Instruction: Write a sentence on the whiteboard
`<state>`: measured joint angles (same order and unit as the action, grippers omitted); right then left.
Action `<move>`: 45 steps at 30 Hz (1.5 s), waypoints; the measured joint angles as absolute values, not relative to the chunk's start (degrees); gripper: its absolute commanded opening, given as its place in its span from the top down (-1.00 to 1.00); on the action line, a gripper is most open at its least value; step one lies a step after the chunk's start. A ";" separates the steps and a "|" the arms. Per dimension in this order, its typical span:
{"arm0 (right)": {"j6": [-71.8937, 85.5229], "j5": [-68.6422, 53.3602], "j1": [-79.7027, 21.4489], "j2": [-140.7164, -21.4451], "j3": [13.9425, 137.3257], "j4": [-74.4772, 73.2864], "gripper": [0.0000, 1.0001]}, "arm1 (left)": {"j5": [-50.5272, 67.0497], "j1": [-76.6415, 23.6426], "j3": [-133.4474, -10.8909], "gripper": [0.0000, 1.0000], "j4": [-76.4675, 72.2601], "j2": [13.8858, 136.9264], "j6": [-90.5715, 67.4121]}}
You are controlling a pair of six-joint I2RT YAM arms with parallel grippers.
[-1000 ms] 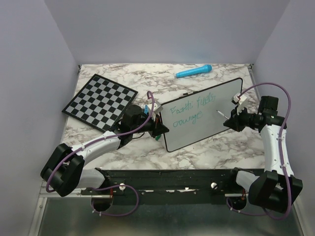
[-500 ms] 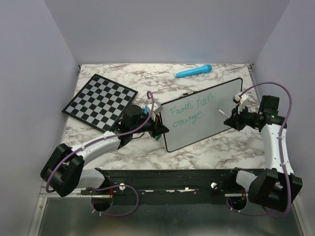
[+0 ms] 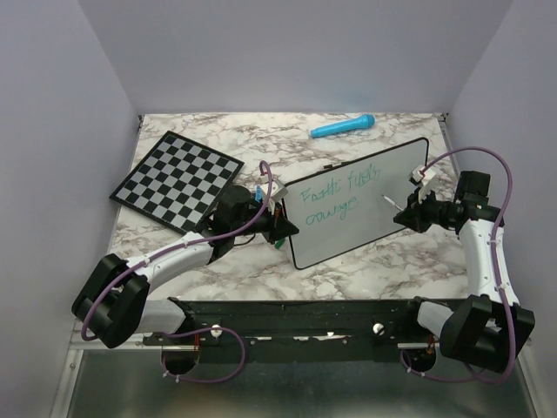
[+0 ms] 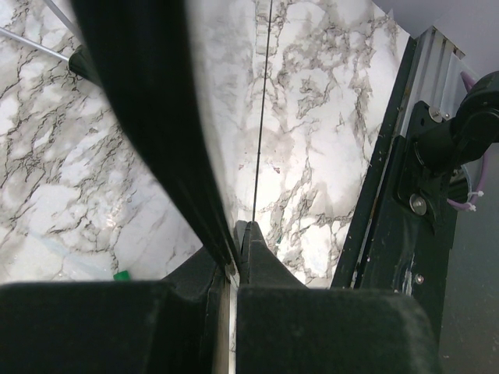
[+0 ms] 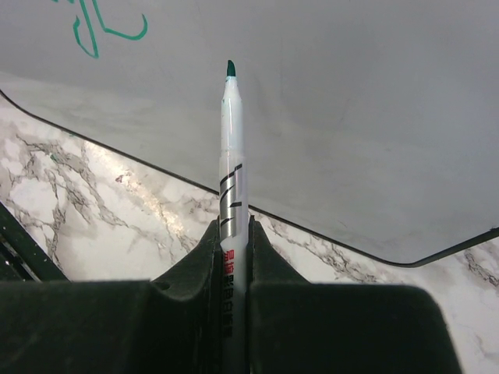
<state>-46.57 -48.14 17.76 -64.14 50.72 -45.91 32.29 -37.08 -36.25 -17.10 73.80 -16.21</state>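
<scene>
The whiteboard (image 3: 374, 187) lies tilted on the marble table, with the teal sentence (image 3: 339, 197) in two lines on its left half. My left gripper (image 3: 284, 228) is shut on the board's left edge; the left wrist view shows the black frame (image 4: 156, 117) edge-on, running into the closed fingers (image 4: 265, 265). My right gripper (image 3: 404, 213) is shut on a white marker (image 5: 232, 148) with a green tip. The tip points over the blank board (image 5: 351, 109), right of the second line. Whether it touches the surface is unclear. A few teal strokes (image 5: 92, 27) show at the top left.
A black-and-white chessboard (image 3: 177, 180) lies at the back left. A blue cylindrical object (image 3: 342, 127) rests near the back wall. A black rail (image 3: 296, 318) runs along the near edge between the arm bases. A small green piece (image 4: 121, 274) lies beside the left fingers.
My right gripper with the marker has not visibly moved. The left arm, the board and the writing look the same.
</scene>
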 measured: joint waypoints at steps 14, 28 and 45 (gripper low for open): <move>-47.55 -47.75 17.67 -64.14 50.35 -45.60 0.99 | 32.49 -37.08 -36.25 1.00 -17.28 73.95 -16.53; -48.42 -47.70 17.67 -64.14 50.35 -45.67 0.99 | 32.51 -37.08 -36.21 1.00 -17.45 73.95 -16.56; -49.60 -47.72 17.67 -64.23 50.35 -45.69 0.99 | 32.58 -37.06 -36.16 1.00 -17.67 74.06 -16.82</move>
